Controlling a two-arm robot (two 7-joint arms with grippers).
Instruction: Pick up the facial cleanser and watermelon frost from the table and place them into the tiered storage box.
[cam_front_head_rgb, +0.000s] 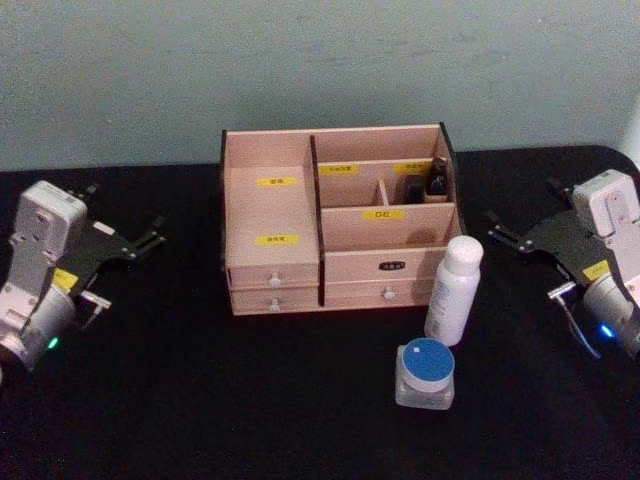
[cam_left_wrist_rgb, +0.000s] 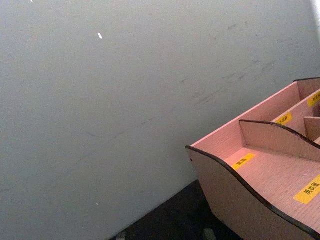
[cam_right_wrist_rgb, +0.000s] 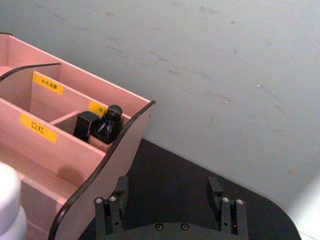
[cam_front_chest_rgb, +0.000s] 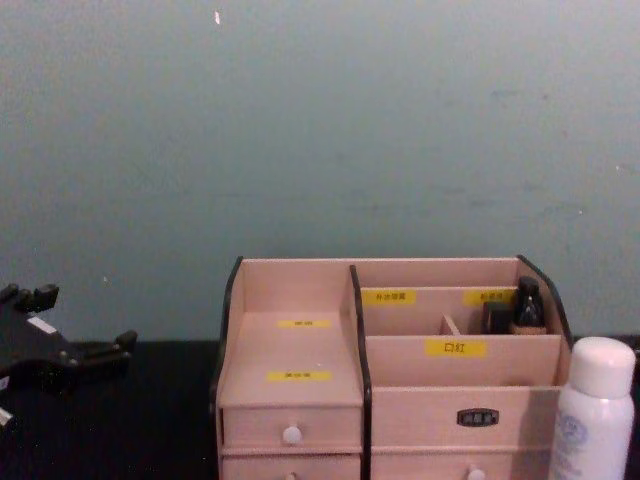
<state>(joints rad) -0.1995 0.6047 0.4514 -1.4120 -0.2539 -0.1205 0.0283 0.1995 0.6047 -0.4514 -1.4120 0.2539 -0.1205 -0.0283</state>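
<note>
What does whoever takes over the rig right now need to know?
Left pincer: open, empty, over the table's left side.
Right pincer: open, empty, right of the tiered storage box.
Facial cleanser: upright on the table, in front of the box's right drawers.
Watermelon frost: on the table, just nearer the robot than the cleanser.
Done: nothing placed.
Left: pick up both and put them in the box.

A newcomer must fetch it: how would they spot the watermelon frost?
Find the pink wooden box on the black table. A tall white bottle stands before its right end; the jar sits in front of that. It is squat, with a blue lid.
</note>
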